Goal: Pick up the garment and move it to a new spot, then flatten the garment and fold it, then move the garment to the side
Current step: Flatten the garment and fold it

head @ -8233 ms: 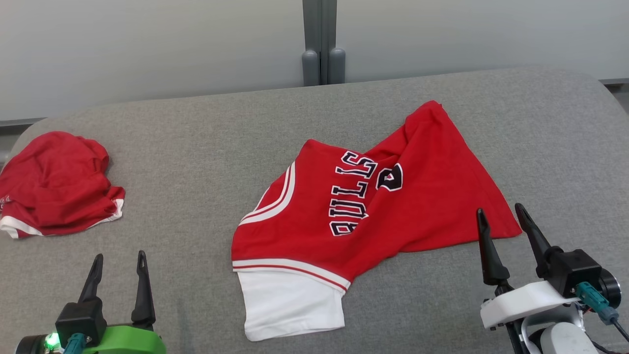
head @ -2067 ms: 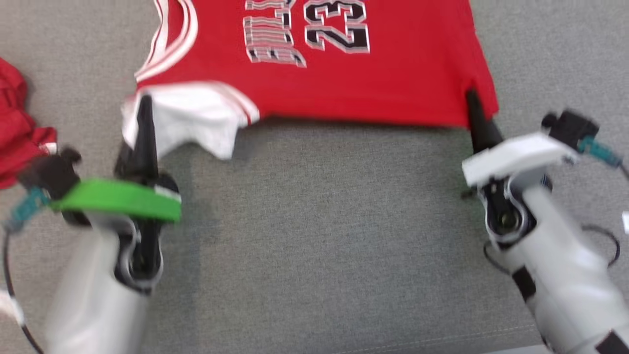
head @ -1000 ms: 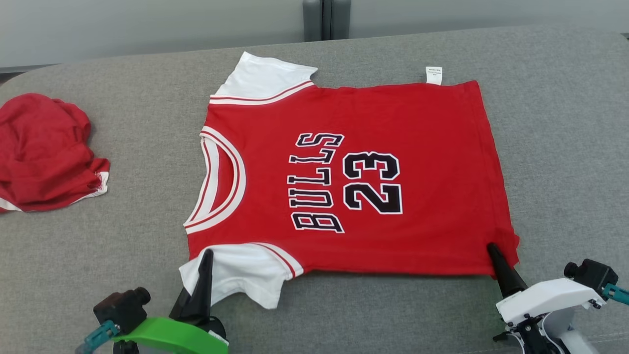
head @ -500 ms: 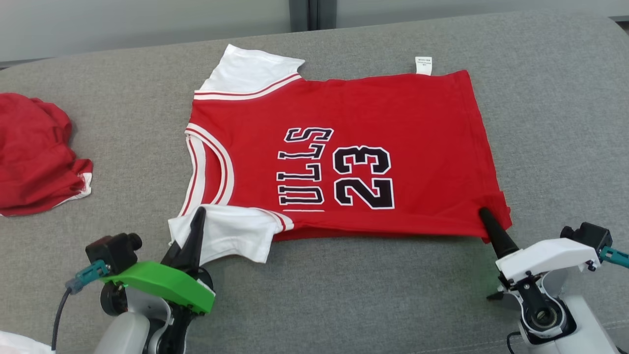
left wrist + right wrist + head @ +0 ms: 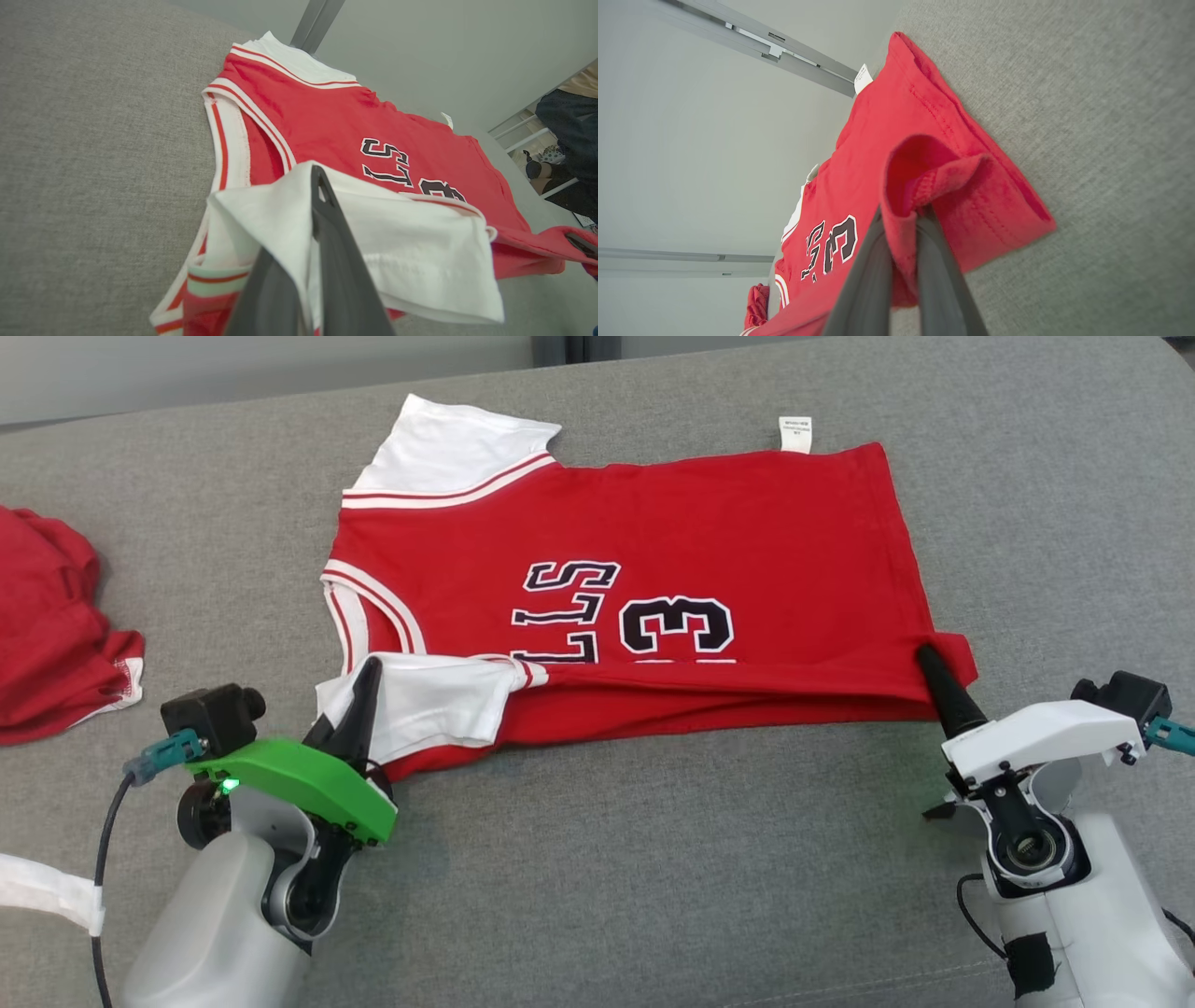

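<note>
Clamps the white short sleeve (image 5: 439, 695) of the red fabric basketball jersey (image 5: 672, 523) in the left gripper (image 5: 367, 672), pinches its red hem corner (image 5: 957, 658) in the right gripper (image 5: 926, 658), over grey woven upholstery (image 5: 653, 859).

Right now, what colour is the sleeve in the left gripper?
White sleeve with red trim; clearest in left wrist view.

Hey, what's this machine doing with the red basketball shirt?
It's a two-armed robot folding a red jersey on a grey padded surface. Its left gripper pinches the near white sleeve, and its right gripper pinches the near hem corner. Between them the near edge is raised and doubled over toward the far side, hiding part of the lettering. The fold isn't laid down yet. A second, crumpled red garment lies off to the robot's left.
</note>
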